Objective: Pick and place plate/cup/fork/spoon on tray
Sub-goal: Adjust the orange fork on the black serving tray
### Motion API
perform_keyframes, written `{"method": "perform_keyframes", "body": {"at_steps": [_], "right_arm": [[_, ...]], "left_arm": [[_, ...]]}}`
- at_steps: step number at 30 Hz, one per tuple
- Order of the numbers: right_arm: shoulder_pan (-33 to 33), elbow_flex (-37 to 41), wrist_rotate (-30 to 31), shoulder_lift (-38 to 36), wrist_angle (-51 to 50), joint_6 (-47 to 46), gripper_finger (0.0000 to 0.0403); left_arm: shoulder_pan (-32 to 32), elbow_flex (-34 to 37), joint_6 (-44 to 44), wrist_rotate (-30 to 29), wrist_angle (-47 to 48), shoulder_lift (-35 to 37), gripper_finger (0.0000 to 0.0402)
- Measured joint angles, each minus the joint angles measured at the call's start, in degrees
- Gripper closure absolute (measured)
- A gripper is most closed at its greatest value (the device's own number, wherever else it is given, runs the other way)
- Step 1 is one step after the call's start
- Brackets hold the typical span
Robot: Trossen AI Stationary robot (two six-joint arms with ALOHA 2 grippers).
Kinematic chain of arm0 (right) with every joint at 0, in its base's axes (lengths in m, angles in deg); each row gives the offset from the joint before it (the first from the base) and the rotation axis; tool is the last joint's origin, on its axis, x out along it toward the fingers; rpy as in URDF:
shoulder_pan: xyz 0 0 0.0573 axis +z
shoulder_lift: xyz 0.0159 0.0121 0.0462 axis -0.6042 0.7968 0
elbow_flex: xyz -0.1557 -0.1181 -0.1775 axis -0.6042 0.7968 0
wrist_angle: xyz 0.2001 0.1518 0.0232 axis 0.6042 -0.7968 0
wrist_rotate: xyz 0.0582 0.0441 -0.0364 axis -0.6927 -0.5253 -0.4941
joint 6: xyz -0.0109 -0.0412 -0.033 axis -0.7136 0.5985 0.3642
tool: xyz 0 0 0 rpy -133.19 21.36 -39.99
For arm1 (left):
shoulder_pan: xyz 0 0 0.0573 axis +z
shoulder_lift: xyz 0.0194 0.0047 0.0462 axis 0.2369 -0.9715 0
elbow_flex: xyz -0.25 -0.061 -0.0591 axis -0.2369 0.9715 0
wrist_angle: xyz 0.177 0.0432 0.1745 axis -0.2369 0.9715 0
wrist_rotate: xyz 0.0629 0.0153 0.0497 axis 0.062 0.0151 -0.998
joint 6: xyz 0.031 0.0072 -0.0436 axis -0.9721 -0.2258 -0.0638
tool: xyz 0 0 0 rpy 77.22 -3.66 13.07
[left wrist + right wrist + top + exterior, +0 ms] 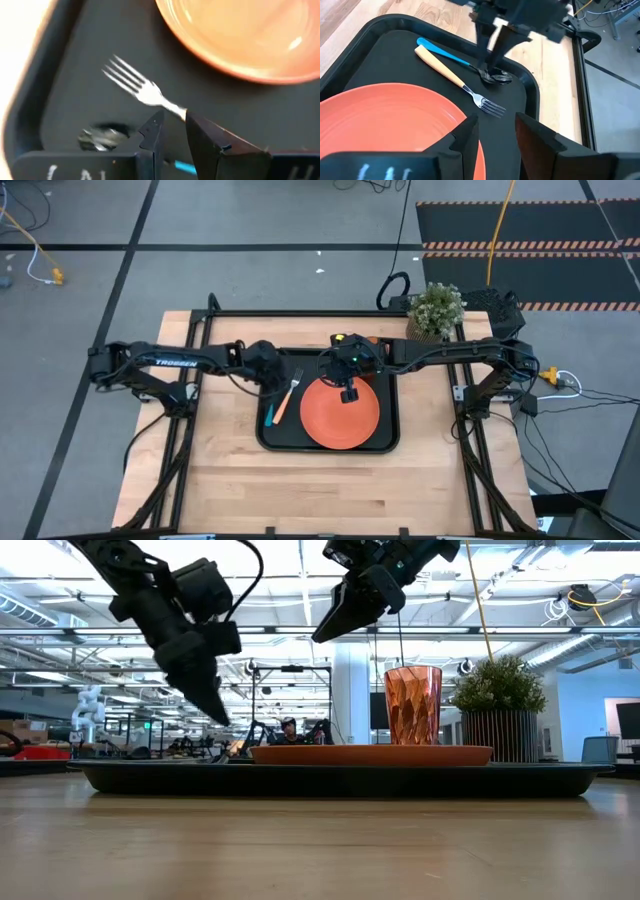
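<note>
The plate lies in the right half of the black tray, with the cup standing at the tray's far right corner, behind the plate. The fork and the blue-handled spoon lie side by side on the tray's left part, touching near their handles, the spoon on the outer side. The left gripper hangs just above the spoon's bowl end, fingers narrowly parted and pinching nothing. The right gripper hovers over the plate, fingers spread and empty. All four pieces look placed; the step in hand seems to be reaching for the cutlery. Next the left gripper should move in over the fork and spoon while the right arm stays still.
</note>
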Motion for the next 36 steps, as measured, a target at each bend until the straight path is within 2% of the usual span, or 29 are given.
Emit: {"method": "perform_keyframes", "body": {"at_steps": [4,12,17,25,31,36], "right_arm": [[0.0,0.0,0.01,0.0,0.04,0.0,0.0284],[0.0,0.0,0.01,0.0,0.34,0.02,0.0284],[0.0,-0.02,-0.01,0.0,0.32,0.02,0.0284],[0.0,-0.04,-0.02,0.0,-0.05,-0.02,0.0284],[0.02,-0.04,-0.02,0.0,-0.08,-0.02,0.0284],[0.02,-0.04,-0.02,0.0,-0.08,-0.02,0.0284]], "left_arm": [[-1.5,0.07,0.02,-1.68,3.16,-0.89,0.0321],[-3.02,0.07,-2.32,-2.9,-2.26,-4.73,0.0321],[-4.45,0.07,-10.68,-2.92,-3.52,-7.35,0.0321],[-5.85,0.07,-31.93,-3.03,-7.3,-11.38,0.0321],[-5.76,0.04,-38.09,-5.46,-12.76,-13.7,0.0321],[-5.74,0.04,-38.42,-7.42,-12.4,-13.73,0.0321]]}}
